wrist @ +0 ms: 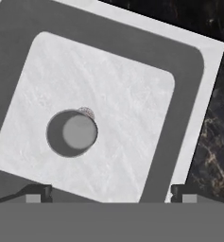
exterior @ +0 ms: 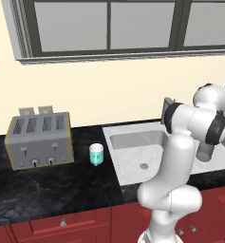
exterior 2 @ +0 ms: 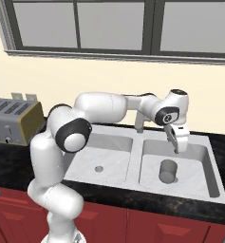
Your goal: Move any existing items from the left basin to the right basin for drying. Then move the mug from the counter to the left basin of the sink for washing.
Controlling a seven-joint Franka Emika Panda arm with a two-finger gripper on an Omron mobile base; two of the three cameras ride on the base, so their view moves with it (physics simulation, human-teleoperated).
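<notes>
Right now the gripper (exterior 2: 176,141) hangs above the right basin (exterior 2: 201,163), fingers spread wide and holding nothing. Below it the grey cup (exterior 2: 168,171) stands upright on the basin floor, beside the drain. Further left, the left basin (exterior 2: 115,154) lies bare, and the teal-and-white mug (exterior: 96,154) sits on the black counter (exterior: 47,187) beside the toaster (exterior: 38,139).

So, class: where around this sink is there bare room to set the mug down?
The left basin is bare apart from its drain. The counter in front of the toaster and mug is free. The right basin has room too, though the grey cup stands there under the open gripper.
</notes>
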